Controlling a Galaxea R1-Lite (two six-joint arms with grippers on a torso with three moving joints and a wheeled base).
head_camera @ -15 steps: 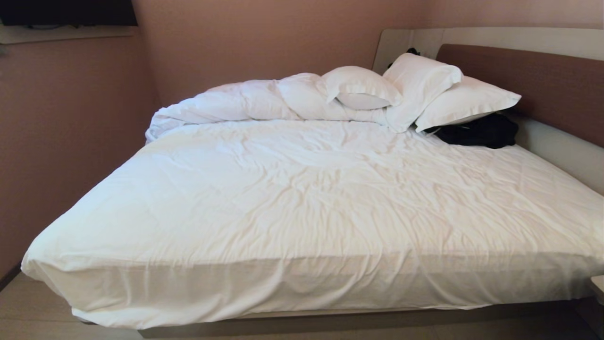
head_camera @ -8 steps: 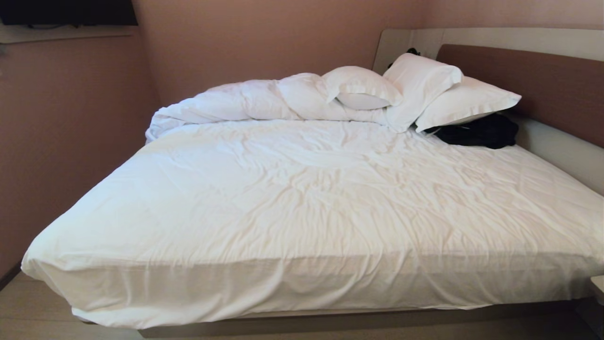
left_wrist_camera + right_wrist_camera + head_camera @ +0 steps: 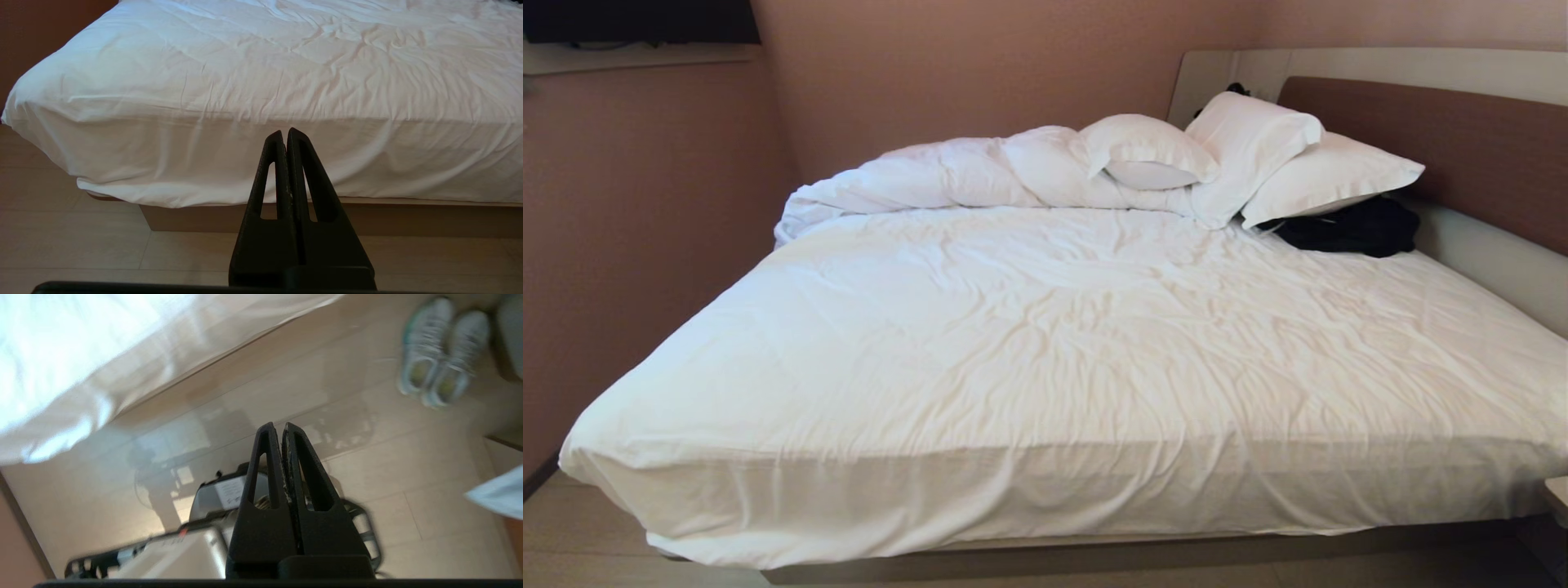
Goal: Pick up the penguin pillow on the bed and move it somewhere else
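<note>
Head view: just the bed (image 3: 1045, 359), wrinkled white sheet, duvet (image 3: 947, 175) bunched along the far side, three plain white pillows (image 3: 1250, 151) up by the headboard (image 3: 1445, 139), and some dark cloth thing (image 3: 1347, 227) tucked beside them. No penguin pillow anywhere on it, and neither arm shows here.

Left wrist view: left gripper (image 3: 285, 136) sits low in front of the bed's near edge, fingers pressed together, nothing in them, pointing at the mattress side.

Right wrist view: right gripper (image 3: 278, 430) is also pinched closed and empty, aimed down at the floor (image 3: 367, 457) over the robot's own base (image 3: 196, 539); a pair of sneakers (image 3: 441, 355) is off to one side, and a pale blue corner (image 3: 496, 494) pokes in at the frame's edge. Could be the pillow, can't tell. So which way it lies from either gripper, or its long axis, I honestly can't say.
</note>
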